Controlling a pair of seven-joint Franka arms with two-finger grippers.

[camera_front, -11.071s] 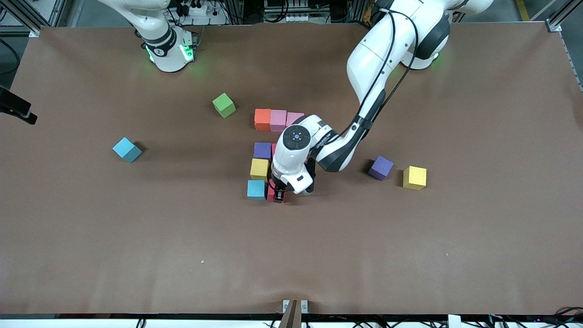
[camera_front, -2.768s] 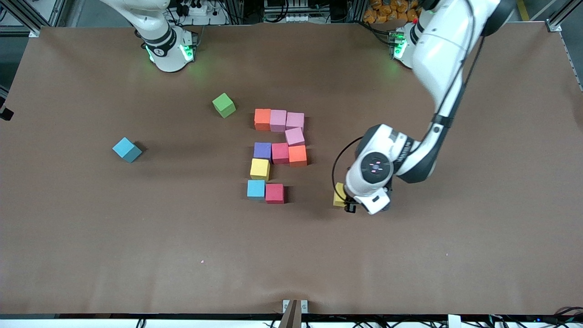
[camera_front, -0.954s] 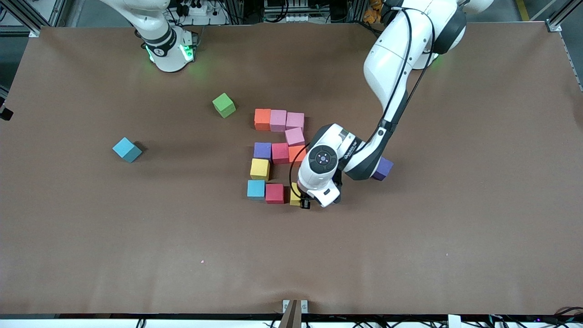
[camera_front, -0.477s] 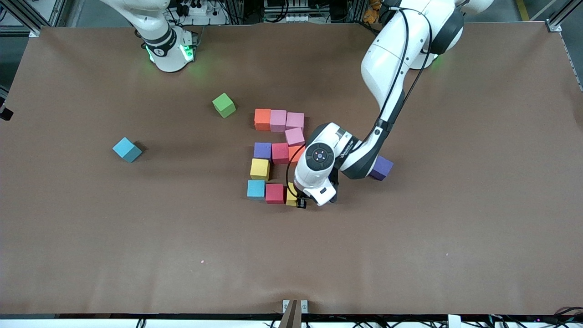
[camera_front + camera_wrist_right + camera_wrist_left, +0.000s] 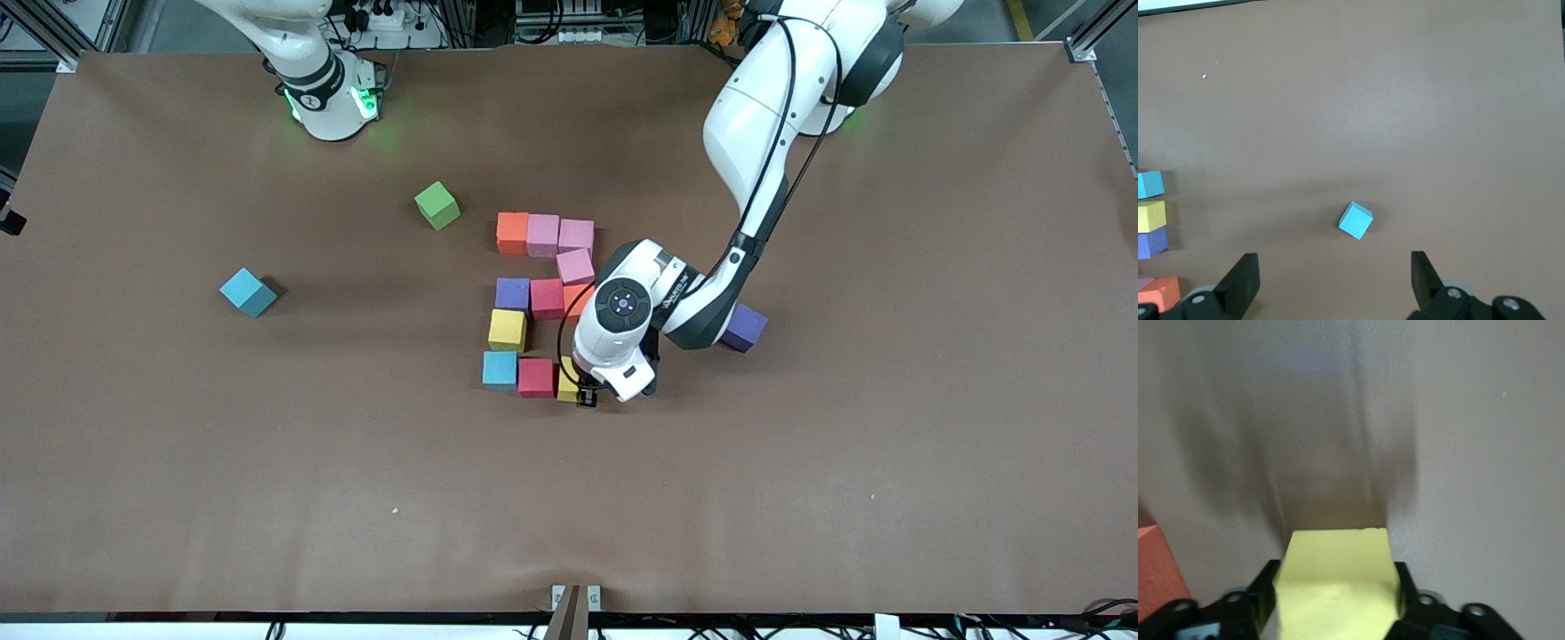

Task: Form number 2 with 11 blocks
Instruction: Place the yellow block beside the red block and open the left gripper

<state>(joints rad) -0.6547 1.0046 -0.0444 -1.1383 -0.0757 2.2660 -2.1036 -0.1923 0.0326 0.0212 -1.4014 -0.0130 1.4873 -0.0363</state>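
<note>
The left gripper is low in the middle of the front view, at the lower end of the number 2, a blocky digit of matte foam cubes on the brown table. A small yellow foam cube sits inside this gripper, on the table and just beside the red foam cube of the lowest row. Whether the gripper clamps the yellow cube or has let go of it, I cannot tell.

The digit has an orange cube and two pink cubes in its top row, one pink cube under them, then a purple, a red and a partly hidden orange cube in the middle row. Below comes one yellow cube, and then the lowest row, which begins with a light blue cube.

The right gripper waits high over the table toward the right arm's end, its jaws wide apart and empty. A loose light blue foam cube lies below it. A green foam cube lies near the top row of the digit, and a loose purple foam cube lies beside the left arm.
</note>
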